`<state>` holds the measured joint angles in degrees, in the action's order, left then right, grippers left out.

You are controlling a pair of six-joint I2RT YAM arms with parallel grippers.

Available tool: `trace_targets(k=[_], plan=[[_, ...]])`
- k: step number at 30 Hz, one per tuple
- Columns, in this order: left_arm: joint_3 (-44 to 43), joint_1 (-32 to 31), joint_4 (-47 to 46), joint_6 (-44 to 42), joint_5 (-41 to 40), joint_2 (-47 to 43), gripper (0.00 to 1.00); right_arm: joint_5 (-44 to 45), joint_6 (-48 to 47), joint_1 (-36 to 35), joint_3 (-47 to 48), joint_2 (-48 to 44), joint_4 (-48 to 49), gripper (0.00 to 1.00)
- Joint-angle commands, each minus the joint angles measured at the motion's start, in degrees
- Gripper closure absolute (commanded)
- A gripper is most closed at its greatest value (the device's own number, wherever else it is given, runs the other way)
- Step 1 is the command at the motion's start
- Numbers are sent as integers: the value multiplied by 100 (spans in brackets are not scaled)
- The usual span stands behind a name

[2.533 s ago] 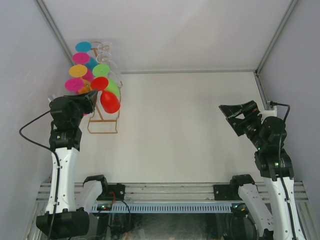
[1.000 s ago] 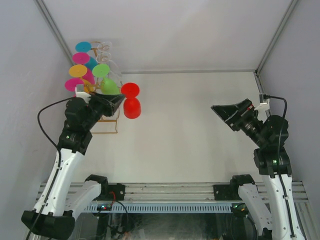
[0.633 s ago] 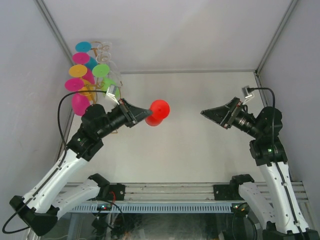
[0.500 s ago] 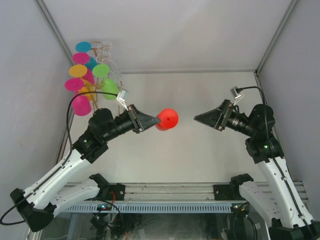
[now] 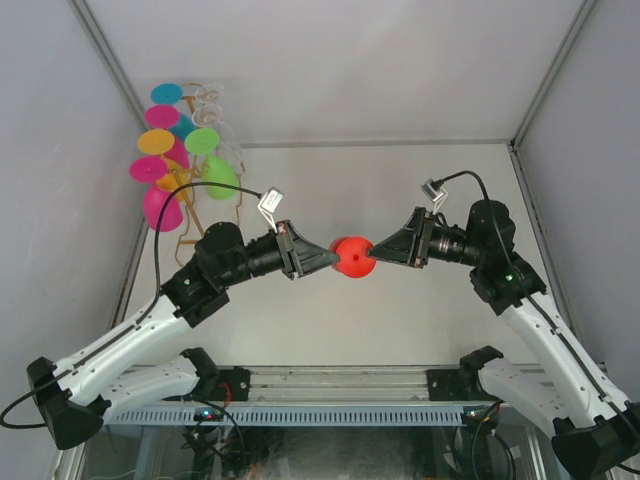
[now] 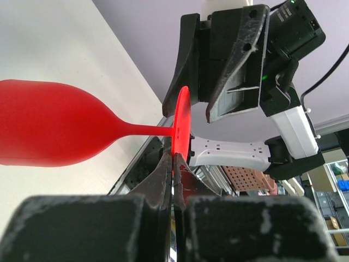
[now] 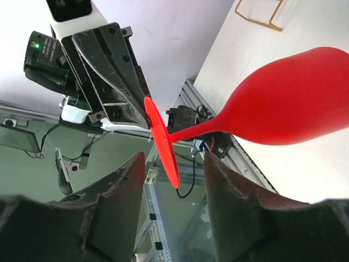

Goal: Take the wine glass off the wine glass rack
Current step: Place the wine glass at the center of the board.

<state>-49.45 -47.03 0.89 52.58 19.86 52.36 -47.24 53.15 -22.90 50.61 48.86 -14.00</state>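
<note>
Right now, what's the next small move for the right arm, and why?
Probably close the right gripper: its open jaws straddle the foot of the red wine glass, which the left gripper pinches at the opposite rim.

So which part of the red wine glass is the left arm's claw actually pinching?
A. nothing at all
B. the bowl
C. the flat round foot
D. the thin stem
C: in the left wrist view the left gripper is shut on the rim of the flat foot of the red glass, while the bowl and stem stick out free.
</note>
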Motion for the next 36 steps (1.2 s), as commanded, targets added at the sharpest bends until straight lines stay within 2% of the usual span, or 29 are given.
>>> trace_targets(k=[1, 6, 8, 13, 14, 15, 16, 18, 21, 23, 31, 36], plan=[[93, -35, -398, -184, 239, -9, 100, -300, -57, -53, 36, 67, 419, 55], [71, -42, -404, -160, 365, 45, 100, -222, -7, -57, 31, 73, 597, 63], [55, -44, -405, -159, 410, 67, 100, -207, 30, -61, 34, 84, 669, 70], [40, -44, -405, -117, 423, 113, 100, -345, 60, -93, 28, 124, 850, 96], [33, -44, -405, -116, 435, 124, 100, -343, 25, -107, 33, 110, 870, 100], [20, -44, -409, -121, 457, 143, 99, -310, -23, -124, 34, 84, 876, 100], [11, -48, -405, -129, 515, 183, 92, -227, -74, -131, 29, 48, 862, 100], [11, -65, -405, -128, 778, 252, 72, -66, -217, -142, 30, -59, 839, 100], [107, -125, -423, -17, 993, 326, 59, 120, -417, -161, -41, -238, 939, 100], [180, -154, -669, 264, 1136, 374, 58, 148, -493, -154, -93, -341, 1026, 100], [216, -440, -1499, 888, 994, 604, 68, 194, -663, -193, -303, -619, 1279, 100], [119, -673, -1756, 969, 948, 862, 82, 185, -769, -220, -302, -695, 1272, 100]])
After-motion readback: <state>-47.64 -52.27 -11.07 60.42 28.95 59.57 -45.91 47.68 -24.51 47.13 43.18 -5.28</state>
